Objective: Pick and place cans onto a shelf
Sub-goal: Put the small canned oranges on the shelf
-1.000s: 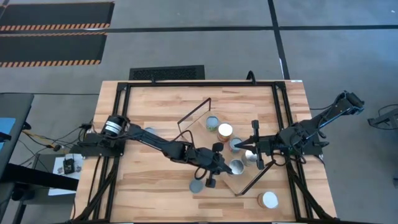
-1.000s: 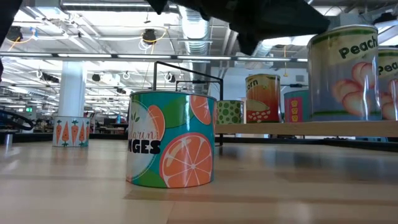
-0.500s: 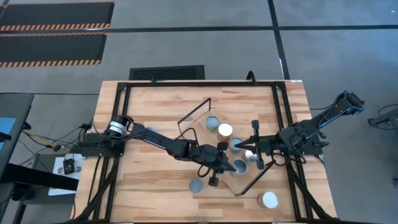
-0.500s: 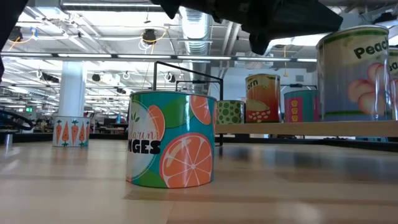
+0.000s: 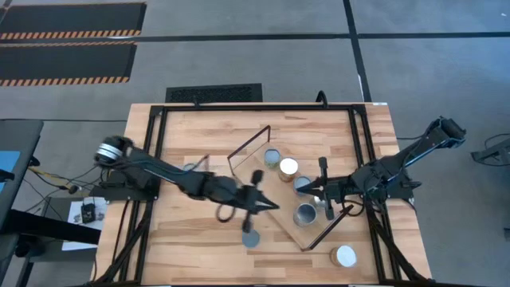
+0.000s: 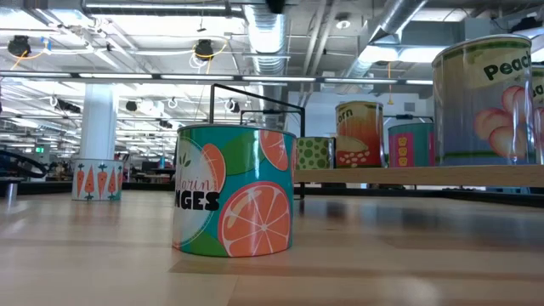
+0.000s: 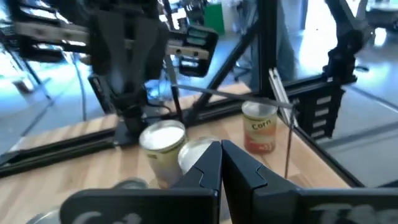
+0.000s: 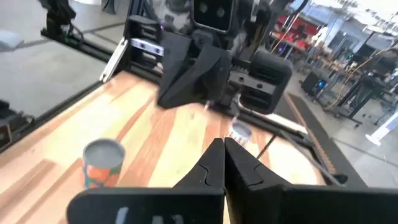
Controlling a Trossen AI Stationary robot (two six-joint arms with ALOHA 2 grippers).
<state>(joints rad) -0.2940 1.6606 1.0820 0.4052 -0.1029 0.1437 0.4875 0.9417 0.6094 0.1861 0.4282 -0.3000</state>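
Cans [image 5: 306, 214] on shelf [image 5: 288, 227], slatted tabletop [image 5: 199, 135]

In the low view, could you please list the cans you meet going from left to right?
Carrot can → oranges can → green patterned can → corn can → pink and teal can → peach can.

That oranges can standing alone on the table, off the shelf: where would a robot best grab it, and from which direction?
My guess: grip the oranges can across its round side wall near the top, coming straight down from above. It stands upright on the table with open space all around, so two fingers could straddle its lid. The left gripper is nearest.
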